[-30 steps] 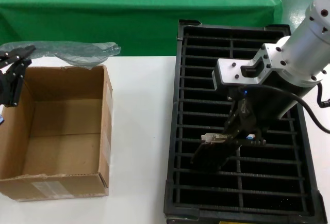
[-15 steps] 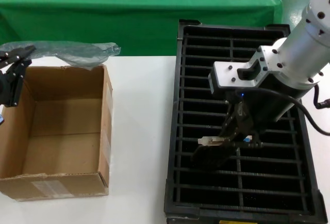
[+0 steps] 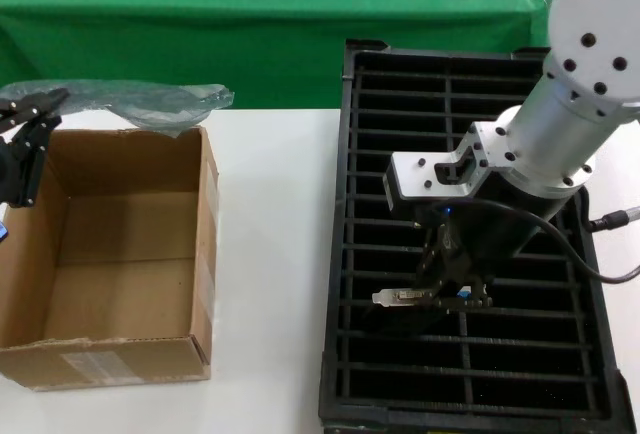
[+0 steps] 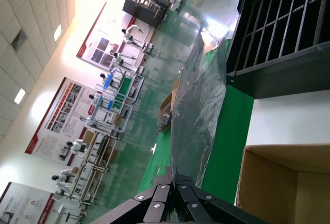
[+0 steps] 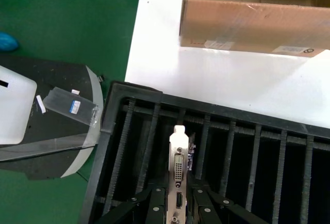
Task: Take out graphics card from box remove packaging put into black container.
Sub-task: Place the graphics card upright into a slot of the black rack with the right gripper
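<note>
Silver metal shows between the fingers of the right hand [image 5: 178, 203]: it is clenched on the graphics card [image 5: 178, 170], gripping it by the bracket end, with the narrow bracket and its connectors running straight out from between the fingertips in the right wrist view. From the head view the same hand [image 3: 447, 289] sits low over the black container [image 3: 370, 204], with the card [image 3: 408, 297] lying level among the ribs, its bracket tip reaching out toward the worktop side of the crate. The card is down at rib height in the left column of slots; whether it is seated in a slot cannot be told. Around the hand, the thin ribs crowd the card on both flanks, and the crate's wall [image 5: 111, 126] stands just past the bracket tip.

Beyond that wall lies the white worktop [image 3: 270, 254], and farther still the box [image 3: 130, 344], brown corrugated cardboard with a white label on its near side.

At the box's far corner, well apart from the right hand, the left hand [image 3: 25, 119] is closed on the packaging [image 3: 150, 102], a crinkly translucent bag that stretches from its fingertips along the box's far edge. In the left wrist view the bag [image 4: 198, 105] fans out from the pinched fingers [image 4: 165, 195] toward the green cloth [image 4: 232, 121].
</note>
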Motion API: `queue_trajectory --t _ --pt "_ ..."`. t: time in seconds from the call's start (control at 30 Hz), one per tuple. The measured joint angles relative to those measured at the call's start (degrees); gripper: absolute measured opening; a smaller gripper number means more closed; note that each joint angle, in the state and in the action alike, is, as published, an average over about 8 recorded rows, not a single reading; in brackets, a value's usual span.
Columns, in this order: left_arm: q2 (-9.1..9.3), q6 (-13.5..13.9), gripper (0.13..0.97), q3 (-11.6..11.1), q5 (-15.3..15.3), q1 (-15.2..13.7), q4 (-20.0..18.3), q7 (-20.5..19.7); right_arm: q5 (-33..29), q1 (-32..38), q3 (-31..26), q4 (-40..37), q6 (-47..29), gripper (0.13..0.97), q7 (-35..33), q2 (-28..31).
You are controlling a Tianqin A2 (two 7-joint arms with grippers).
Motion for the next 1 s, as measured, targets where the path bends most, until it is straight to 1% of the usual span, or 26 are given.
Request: queue_trajectory --t 0.33,0.67,0.83,1.0 --pt "0.00 0.00 0.139 0.00 0.00 0.00 0.00 0.00 -1.69 -1.37 -0.01 -4.63 0.00 0.188 -2.66 -2.60" --pt "0.00 0.00 0.139 0.00 0.00 0.00 0.00 0.00 -2.48 -2.24 0.00 -7.04 0.00 0.188 -4.89 -4.20" --pt "0.00 0.00 0.139 0.00 0.00 0.00 0.00 0.00 -2.44 -2.34 0.00 -7.03 0.00 0.217 -5.21 -4.21" --pt "0.00 0.00 0.139 0.00 0.00 0.00 0.00 0.00 -1.67 -2.03 0.00 -5.48 0.00 0.247 -4.69 -3.44"
